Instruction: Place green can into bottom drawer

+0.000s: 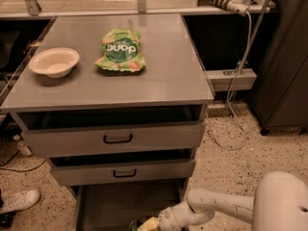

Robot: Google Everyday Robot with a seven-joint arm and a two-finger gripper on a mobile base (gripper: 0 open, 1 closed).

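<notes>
Hanging low at the bottom edge of the view, the gripper (153, 223) sits over the front part of the bottom drawer (126, 200). The white arm (219, 206) comes in from the right side to get there. The drawer is pulled out, and the part of its flat grey floor that shows looks bare.

Just left of the gripper there is a small green bit. I think it is the green can (134, 224), but most of it is cut off by the edge of the view. It looks to be inside the drawer or just above it, right beside the gripper. The gripper is shut, but I cannot tell if it is clamped on the can.

On the tabletop (168, 81) I see only the white bowl (54, 61) and the green snack bag (120, 51). No can is up there. So I think the carrying part is done and the job is near its end. What is left, I think, is to rest the can on the drawer floor, let it go and lift the arm away. I cannot tell if the can touches the floor yet.

Too little of the can shows to say if it stands up or lies on its side. I also cannot say which way its long side runs.
</notes>
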